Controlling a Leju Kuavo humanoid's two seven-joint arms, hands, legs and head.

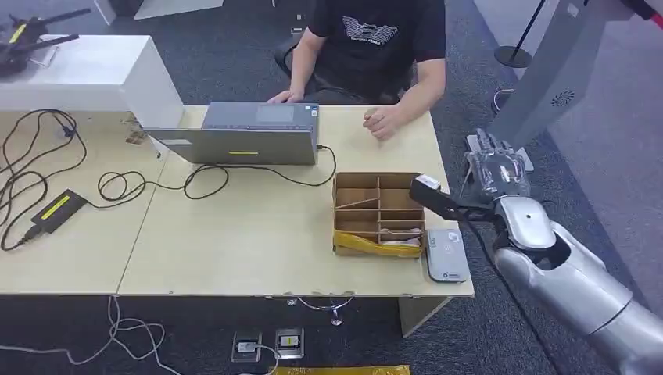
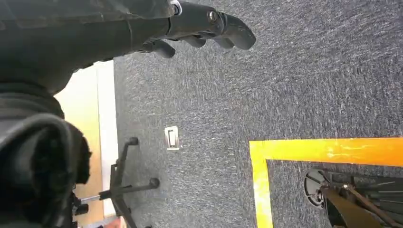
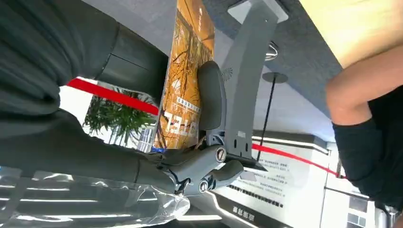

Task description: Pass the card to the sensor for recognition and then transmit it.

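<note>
From the head view, the right hand (image 1: 494, 166) of the robot is raised beyond the right end of the light wooden counter (image 1: 234, 234), palm turned away, fingers pointing up. The flat grey rectangular sensor (image 1: 446, 254) lies on the counter near its right front corner, touching the right side of the brown cardboard divider box (image 1: 379, 211). From the sensor, the hand is further back and a little to the right, past the counter edge. A person in a black shirt (image 1: 383, 39) sits behind the counter, next to an open grey laptop (image 1: 250, 134).

In the left wrist view, the left hand (image 2: 199, 26) hangs over dark grey carpet (image 2: 285, 85) with a yellow tape line (image 2: 328, 149); its fingers are loosely curled and hold nothing.

In the right wrist view, the right hand (image 3: 199, 166) clamps a thin orange printed card (image 3: 185, 76) between thumb and fingers. The long axis of the card runs across the fingers.

I judge that the right hand is the nearer one. The coming move depends on bringing the card forward and down, flat over the sensor.
</note>
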